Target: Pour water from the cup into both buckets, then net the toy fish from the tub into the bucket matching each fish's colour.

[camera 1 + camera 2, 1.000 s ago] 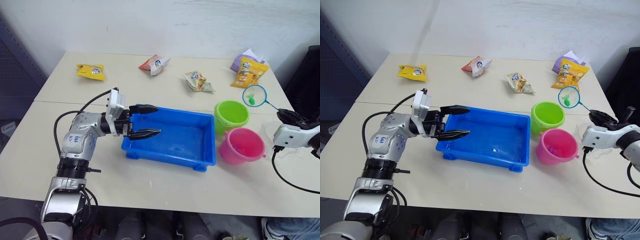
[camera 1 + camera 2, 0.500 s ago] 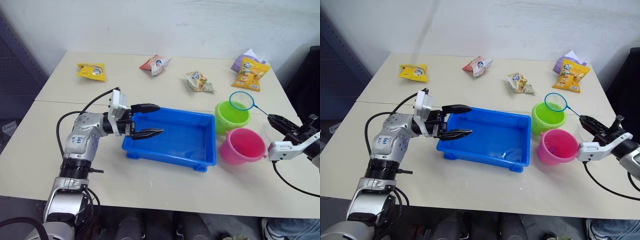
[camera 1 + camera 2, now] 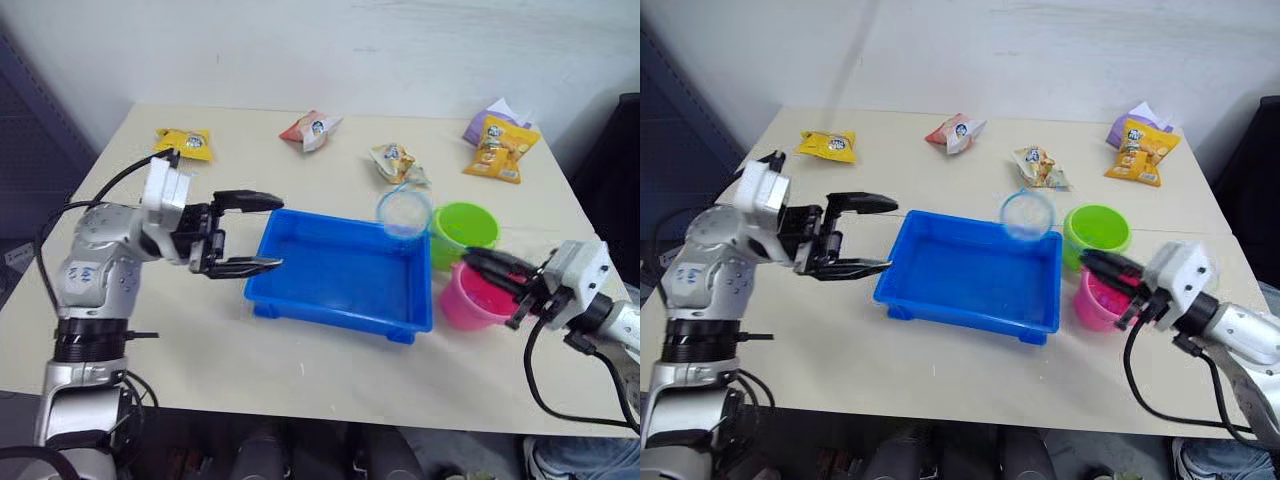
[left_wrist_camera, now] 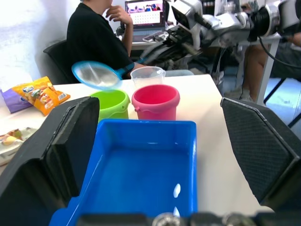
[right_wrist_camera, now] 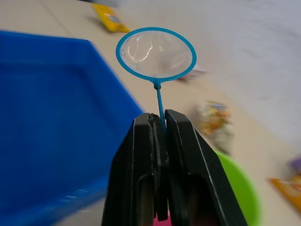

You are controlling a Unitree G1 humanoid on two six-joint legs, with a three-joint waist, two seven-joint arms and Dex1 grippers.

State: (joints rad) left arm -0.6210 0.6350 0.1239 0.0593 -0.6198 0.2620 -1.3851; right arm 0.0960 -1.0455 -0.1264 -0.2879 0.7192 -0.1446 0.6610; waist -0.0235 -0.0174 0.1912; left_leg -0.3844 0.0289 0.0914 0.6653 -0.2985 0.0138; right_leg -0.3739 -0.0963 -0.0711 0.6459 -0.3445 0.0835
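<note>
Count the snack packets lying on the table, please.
5. A yellow foil snack packet at the far left, a red-and-white one and a pale one along the back, an orange one overlapping a purple one at the far right. None seems hidden.

The robot's left arm (image 3: 95,275) is built of rounded silver-grey metal segments with black joint rings, and a small blue marking sits on the upper segment. A black cable loops from the arm to a white block-shaped wrist housing. The left gripper (image 3: 255,232) has two slim black fingers. The right arm (image 3: 1230,330) is likewise silver-grey with a white wrist housing, a trailing black cable and black fingers (image 5: 136,188).
</note>
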